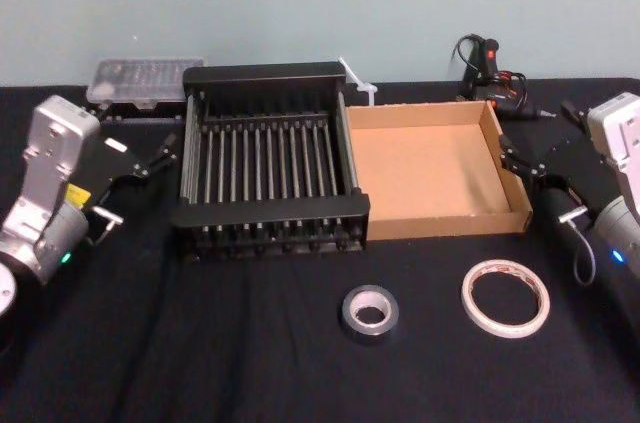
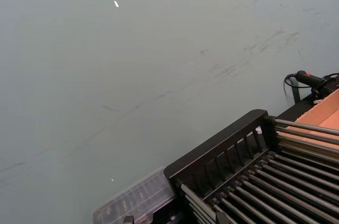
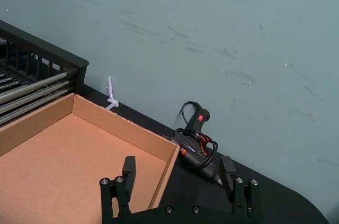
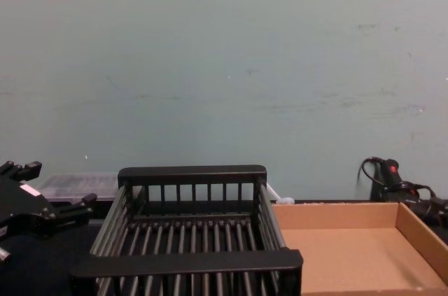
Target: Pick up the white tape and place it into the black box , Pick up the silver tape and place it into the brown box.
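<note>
The white tape (image 1: 506, 297), a thin wide ring, lies flat on the black cloth near the front right. To its left, the small silver tape (image 1: 370, 313) also lies flat. The black box (image 1: 270, 211) stands behind them at centre with nothing in it, and its slatted back wall (image 2: 222, 155) shows in the left wrist view. Touching its right side is the brown box (image 1: 450, 221), also bare inside (image 3: 63, 160). My left gripper (image 1: 158, 157) hovers open just left of the black box (image 4: 189, 261). By the brown box's right wall, my right gripper (image 1: 510, 156) stands open with nothing between its fingers (image 3: 128, 170).
A clear plastic case (image 1: 145, 78) sits at the back left behind the black box. A black glue gun with coiled cable (image 1: 490, 68) lies at the back right, and a white zip tie (image 1: 360, 83) between the boxes. A grey-green wall closes the far edge.
</note>
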Tool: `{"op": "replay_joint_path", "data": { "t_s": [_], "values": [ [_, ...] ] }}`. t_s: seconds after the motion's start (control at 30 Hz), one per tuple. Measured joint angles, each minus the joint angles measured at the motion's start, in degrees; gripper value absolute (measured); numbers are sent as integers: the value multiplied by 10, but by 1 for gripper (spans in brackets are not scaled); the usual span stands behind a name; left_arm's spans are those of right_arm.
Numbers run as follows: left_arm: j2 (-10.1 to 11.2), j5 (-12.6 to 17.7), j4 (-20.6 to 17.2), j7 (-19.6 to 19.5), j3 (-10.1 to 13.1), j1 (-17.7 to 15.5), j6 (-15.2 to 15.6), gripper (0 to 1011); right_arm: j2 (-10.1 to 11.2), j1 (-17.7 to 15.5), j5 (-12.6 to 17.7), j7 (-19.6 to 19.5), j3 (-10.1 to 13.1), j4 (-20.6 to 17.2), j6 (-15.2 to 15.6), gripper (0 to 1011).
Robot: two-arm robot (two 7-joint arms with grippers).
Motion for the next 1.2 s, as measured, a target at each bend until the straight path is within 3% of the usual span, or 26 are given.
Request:
{"op": "replay_joint_path", "data": {
  "t_s": [1.2],
  "values": [
    [0, 0, 0, 0, 0, 0, 0, 1001, 0, 0, 0, 0, 0, 0, 0, 1002]
  ]
}}
